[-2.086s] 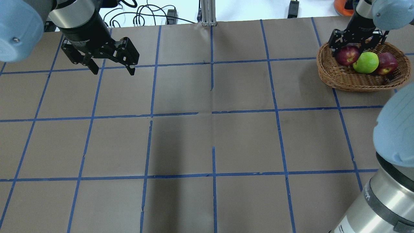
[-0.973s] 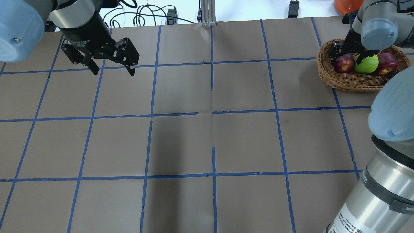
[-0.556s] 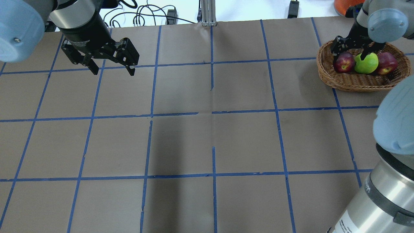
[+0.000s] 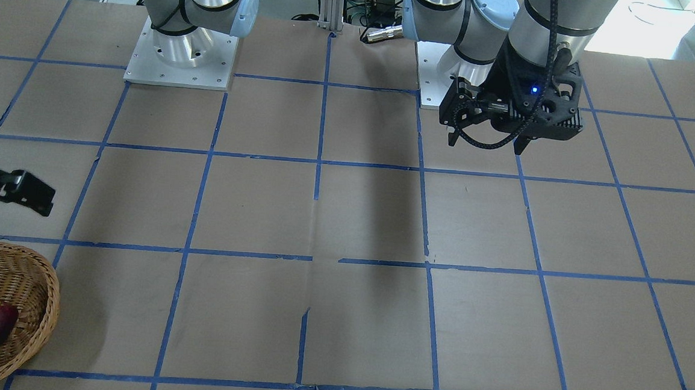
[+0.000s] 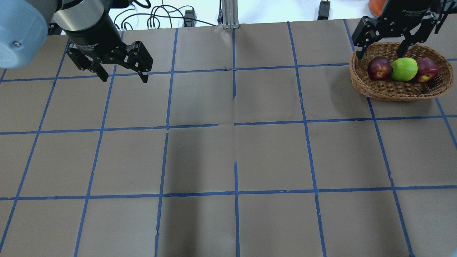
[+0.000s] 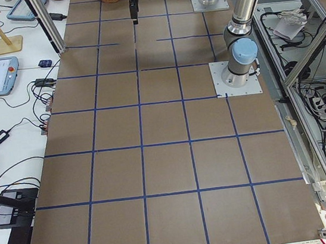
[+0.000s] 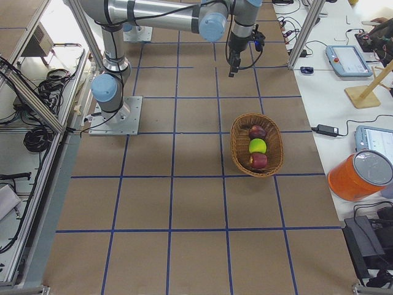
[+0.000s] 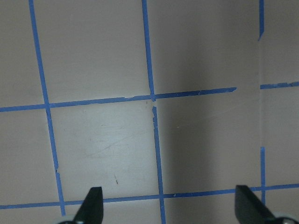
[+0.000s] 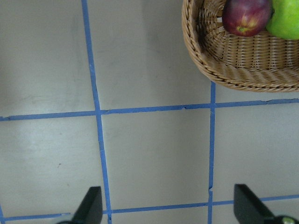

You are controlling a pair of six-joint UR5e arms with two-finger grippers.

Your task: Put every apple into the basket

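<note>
The wicker basket point(image 5: 378, 89) stands at the far right and holds three apples in a row: the dark maroon one point(image 5: 379, 68), the yellow-green one point(image 5: 404, 69) and the speckled red one point(image 5: 427, 69). My right gripper point(image 5: 382, 54) is open and empty, raised beside the basket, on its near left side. Its wrist view shows the basket point(image 9: 224, 70), the maroon apple point(image 9: 246, 16) and the green apple point(image 9: 285, 18) at the top right. My left gripper point(image 5: 125, 78) is open and empty above the middle left of the table, with only bare paper under its fingertips point(image 8: 91, 207).
The table is covered in brown paper with a blue tape grid. A metal post point(image 5: 228, 14) and cables stand at the far edge. The front view shows the basket point(image 4: 45, 297) at its lower left and both arm bases at the top.
My right gripper has risen from among the apples and moved back toward me, clear of the basket, still open. The right arm's elbow has left the overhead view. The left arm has not moved.
</note>
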